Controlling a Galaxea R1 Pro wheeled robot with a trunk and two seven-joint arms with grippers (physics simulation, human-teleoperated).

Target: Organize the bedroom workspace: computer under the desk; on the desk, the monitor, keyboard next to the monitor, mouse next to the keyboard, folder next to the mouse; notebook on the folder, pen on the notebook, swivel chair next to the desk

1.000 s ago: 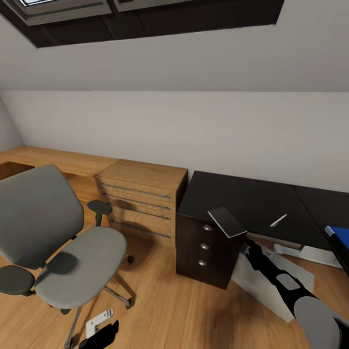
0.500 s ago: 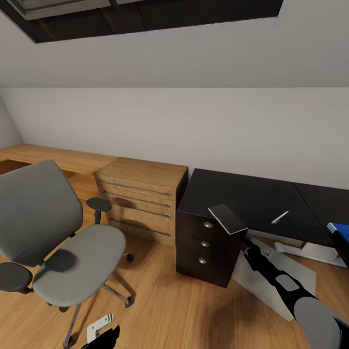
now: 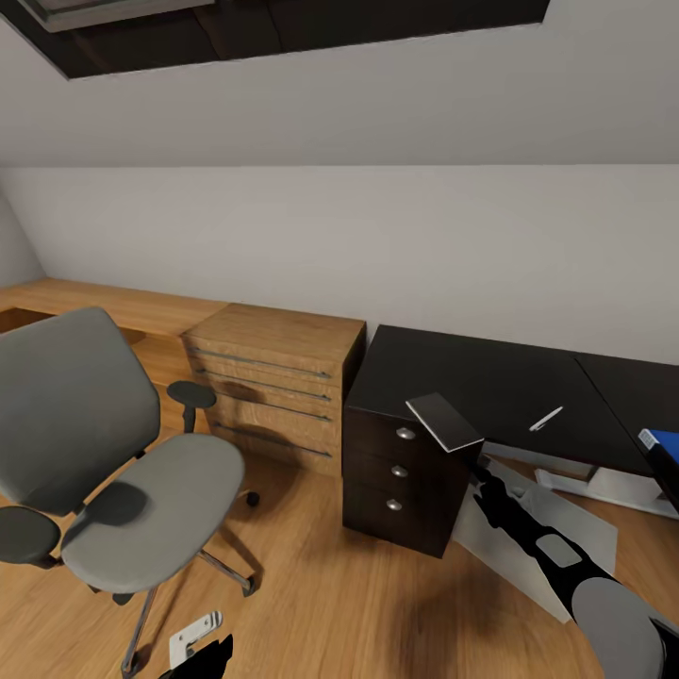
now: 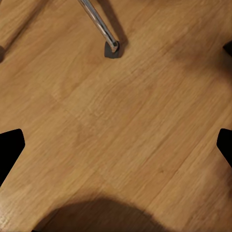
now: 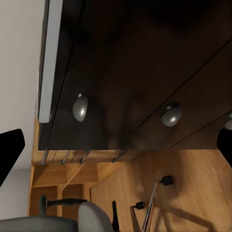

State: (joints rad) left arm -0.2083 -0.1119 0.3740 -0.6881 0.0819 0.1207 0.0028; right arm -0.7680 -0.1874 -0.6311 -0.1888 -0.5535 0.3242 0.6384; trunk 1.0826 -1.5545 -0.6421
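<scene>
Right pincer wide open, empty, by the notebook, centre frame, over the desk drawer corner. Folder at right edge, pen on desk. Left pincer wide open, empty. Step: stacking notebook; next, grip it and carry it right to folder

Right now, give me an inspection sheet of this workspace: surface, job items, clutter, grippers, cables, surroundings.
Surface: desk, glossy black.
Job's things: pen on the desk; folder on it at the picture's right edge; notebook at the right arm's tip, over the drawer corner; swivel chair apart from the desk.
Clutter: light-grey panel below the desk, identity unclear.
Grippers: left gripper open above the floor; right gripper open, empty.
Cables: nothing seen.
Surroundings: light-wood chest, wood floor.
</scene>
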